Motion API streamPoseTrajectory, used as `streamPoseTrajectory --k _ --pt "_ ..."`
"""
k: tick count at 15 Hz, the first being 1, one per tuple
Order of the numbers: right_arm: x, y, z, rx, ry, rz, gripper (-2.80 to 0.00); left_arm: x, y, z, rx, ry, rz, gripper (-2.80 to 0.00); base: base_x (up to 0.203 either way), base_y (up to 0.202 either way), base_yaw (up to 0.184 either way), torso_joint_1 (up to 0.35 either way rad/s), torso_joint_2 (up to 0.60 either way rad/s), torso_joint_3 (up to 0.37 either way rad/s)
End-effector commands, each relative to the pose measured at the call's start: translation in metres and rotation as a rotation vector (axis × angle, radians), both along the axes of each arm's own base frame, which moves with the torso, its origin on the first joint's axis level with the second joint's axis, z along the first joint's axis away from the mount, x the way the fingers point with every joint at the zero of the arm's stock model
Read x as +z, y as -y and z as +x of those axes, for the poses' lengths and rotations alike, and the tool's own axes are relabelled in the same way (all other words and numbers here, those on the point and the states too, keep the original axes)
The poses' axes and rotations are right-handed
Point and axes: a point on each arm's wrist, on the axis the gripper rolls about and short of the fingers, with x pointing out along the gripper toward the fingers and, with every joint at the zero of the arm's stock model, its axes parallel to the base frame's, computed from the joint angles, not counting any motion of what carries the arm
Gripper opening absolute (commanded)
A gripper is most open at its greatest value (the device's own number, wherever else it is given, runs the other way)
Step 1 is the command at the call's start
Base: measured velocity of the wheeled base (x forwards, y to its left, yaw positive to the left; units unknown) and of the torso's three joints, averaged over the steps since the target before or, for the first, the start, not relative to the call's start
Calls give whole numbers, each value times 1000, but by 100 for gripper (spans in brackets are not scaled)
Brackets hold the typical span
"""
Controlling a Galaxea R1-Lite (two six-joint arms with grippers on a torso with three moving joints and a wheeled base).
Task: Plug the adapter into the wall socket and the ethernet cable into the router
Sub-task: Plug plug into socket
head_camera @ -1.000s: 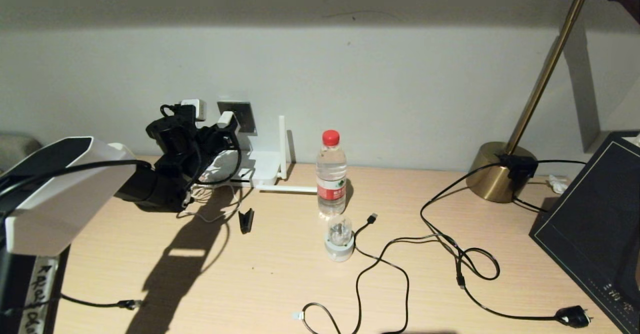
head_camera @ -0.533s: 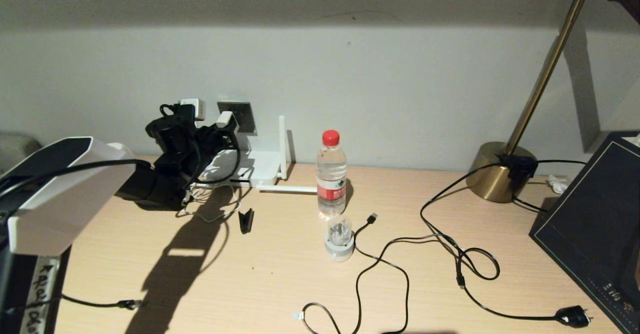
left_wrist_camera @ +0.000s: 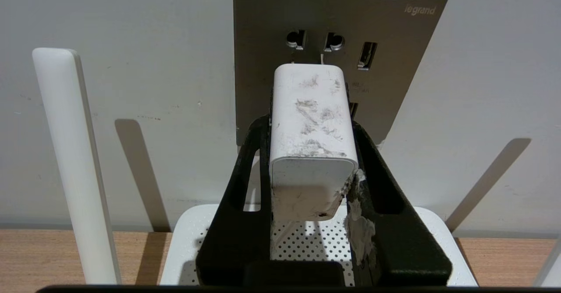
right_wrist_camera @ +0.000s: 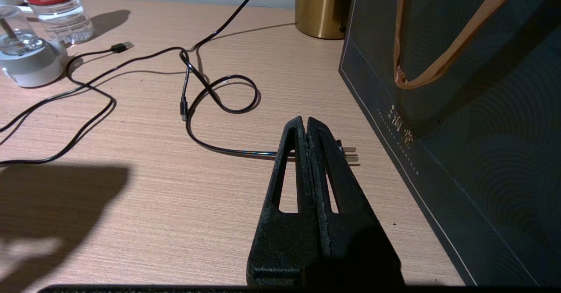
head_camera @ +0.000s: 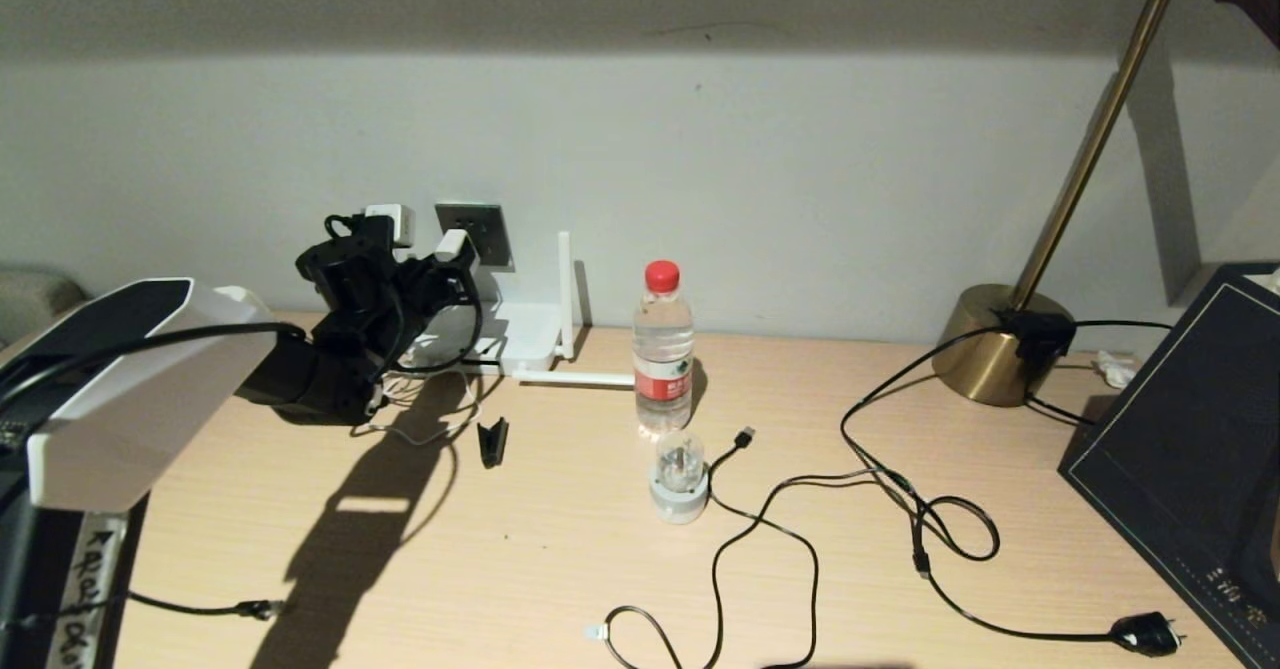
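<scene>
In the head view the left gripper [head_camera: 447,261] is raised at the wall, clamped on the adapter [head_camera: 451,243], whose far end is at the lower left part of the socket [head_camera: 474,234]. A second white block [head_camera: 392,221] seen just left of the socket is part of the left arm. The router [head_camera: 520,341] lies on the desk [head_camera: 560,549] below the socket, one antenna [head_camera: 564,289] upright and another [head_camera: 575,378] lying flat toward the bottle [head_camera: 662,347]. A black clip [head_camera: 491,442] lies in front of the router. The ethernet cable [head_camera: 190,608] comes in at the near left edge, its plug end on the desk well apart from the router. A round plug piece [head_camera: 679,479] stands in front of the bottle, black cables [head_camera: 800,509] loop to the right, with a mains plug [head_camera: 1145,635] near the dark bag [head_camera: 1180,449] and a lamp base [head_camera: 990,349] behind. In the left wrist view the two black fingers [left_wrist_camera: 245,188] squeeze the adapter [left_wrist_camera: 311,122] from both sides; its front end is up against the socket [left_wrist_camera: 394,78] just below the two round holes, above the router [left_wrist_camera: 307,240]; whether the prongs are seated cannot be seen. In the right wrist view the right gripper [right_wrist_camera: 307,126] hangs low over the desk [right_wrist_camera: 175,196] beside the bag [right_wrist_camera: 473,109], its fingers pressed together and holding nothing, above the mains plug's prongs [right_wrist_camera: 350,153].
</scene>
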Motion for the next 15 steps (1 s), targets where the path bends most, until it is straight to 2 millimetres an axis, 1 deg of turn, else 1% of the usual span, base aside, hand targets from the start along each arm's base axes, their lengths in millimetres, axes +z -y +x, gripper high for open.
streamPoseTrajectory --k 1,6,15 --pt "-3 0 1 1 -10 -1 -280 -1 0 1 0 3 0 -280 0 0 0 0 0 0" --pt "-3 0 1 1 -10 -1 -280 6 0 1 0 18 0 -280 0 0 0 0 0 0" --pt "-3 0 1 1 -10 -1 -280 7 4 1 -7 17 3 -280 0 0 0 0 0 0"
